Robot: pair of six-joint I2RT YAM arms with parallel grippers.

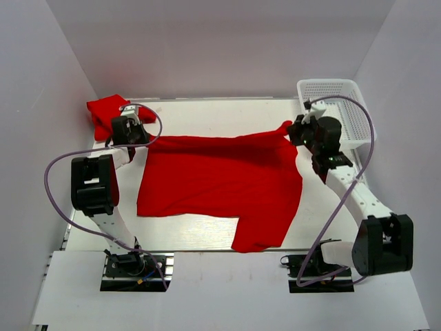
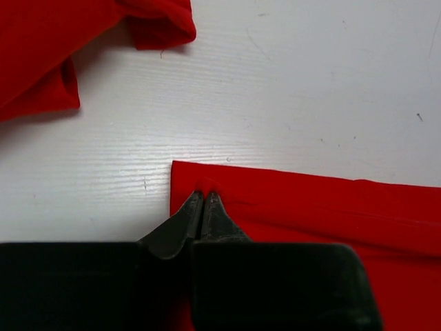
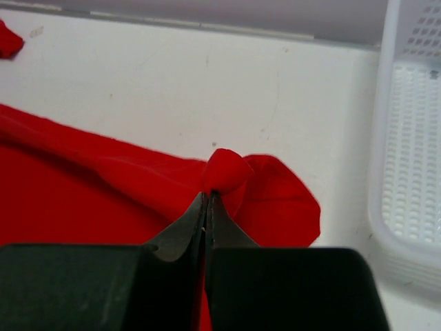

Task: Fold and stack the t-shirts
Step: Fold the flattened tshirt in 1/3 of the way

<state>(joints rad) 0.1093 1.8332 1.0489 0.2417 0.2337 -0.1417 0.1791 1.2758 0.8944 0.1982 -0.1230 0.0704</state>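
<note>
Top view: nearest, a sleeve of the spread t-shirt (image 1: 220, 183) reaching the desk (image 1: 207, 114) near edge. Laid flat mid-desk, long axis left-right. Held at both ends of the far edge: left pincer (image 1: 145, 138) clamped on the far-left corner, right pincer (image 1: 293, 131) clamped on the far-right corner, the right one raised well clear of the desk. Each arm at its own corner, elbows bent, left wrist low, right wrist well raised, both reaching forward. Bunched t-shirt (image 1: 107, 114) at the far-left desk corner, just beside the left wrist. Basket (image 1: 348, 103) at the far-right corner.

Left wrist: left pincer (image 2: 204, 196) tips together on the cloth corner, spread t-shirt (image 2: 331, 207) running off rightward. Bunched t-shirt (image 2: 41, 55) apart, up left.

Right wrist: right pincer (image 3: 209, 196) closed on a puckered nub of cloth, spread t-shirt (image 3: 83, 186) trailing left, basket (image 3: 413, 138) near on the right.

Probably next: lower the far edge to the desk and let go, both arms in step.
</note>
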